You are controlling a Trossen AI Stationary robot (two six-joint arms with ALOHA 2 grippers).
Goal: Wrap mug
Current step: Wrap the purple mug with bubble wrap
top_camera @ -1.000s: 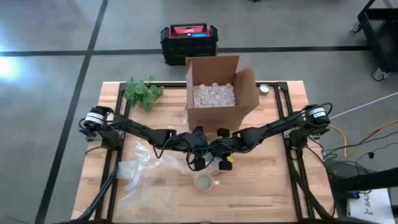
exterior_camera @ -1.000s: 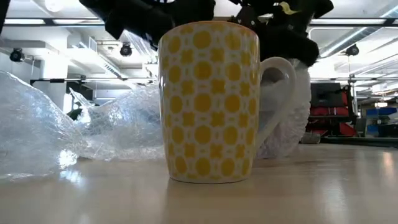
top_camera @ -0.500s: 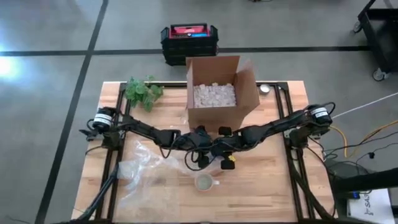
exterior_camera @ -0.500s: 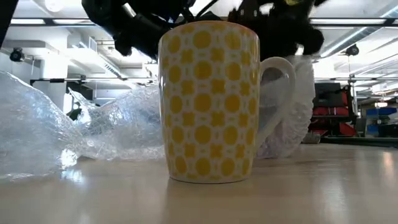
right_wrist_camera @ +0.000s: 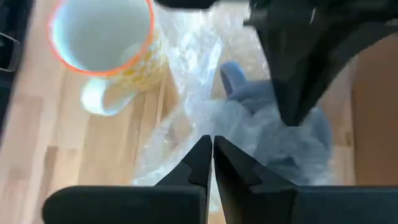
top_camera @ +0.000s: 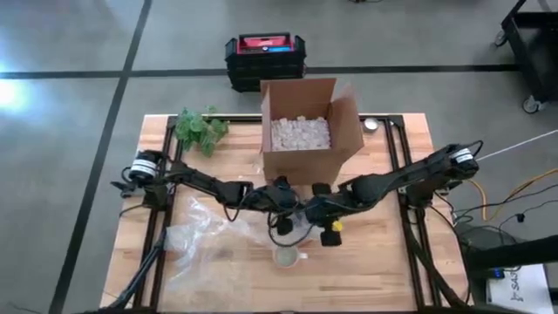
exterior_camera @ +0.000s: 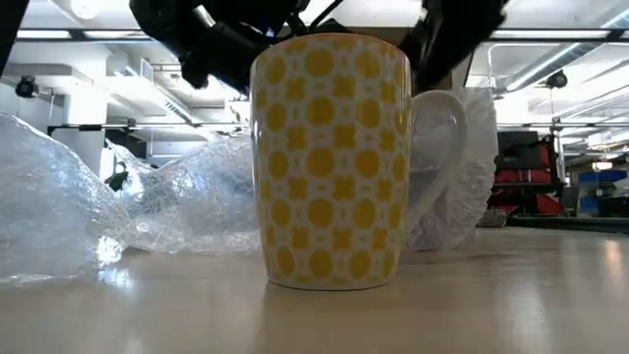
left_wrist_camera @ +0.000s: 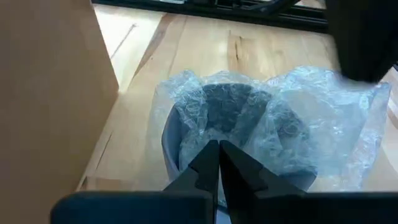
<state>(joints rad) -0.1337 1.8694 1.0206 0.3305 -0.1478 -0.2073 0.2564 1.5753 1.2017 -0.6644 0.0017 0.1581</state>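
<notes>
— Since two mugs are seen on the bench (top_camera: 375, 262), which one is being wrapped?

— The blue-grey mug (left_wrist_camera: 230, 112) is taken to be the one. It stands upright, mouth up, just in front of the cardboard box (top_camera: 296, 161), with bubble wrap (left_wrist_camera: 323, 118) draped over its rim and down its sides. The yellow-patterned mug (exterior_camera: 329, 162) stands bare, closer to the bench's front edge. Whether it touches the wrap cannot be told.

— How are the pincers placed against it?

— Both are brought in over it from opposite sides. The left pincer (left_wrist_camera: 217, 149) is clenched, its tips at the wrap on the near rim. Whether a fold is actually pinched cannot be made out. The right pincer (right_wrist_camera: 208, 146) is also clenched, above the loose wrap on the mug's other flank, and nothing is visibly gripped in it.

— Which relation matters for the coming move?

— The mug's long axis is vertical and lies between the two pincers, directly ahead of and below each. The left pincer is judged the nearer, being at the rim itself. The loose wrap lies mostly on the right pincer's side, so a fold inward from there is likely called for while the rim is steadied from the left.
</notes>
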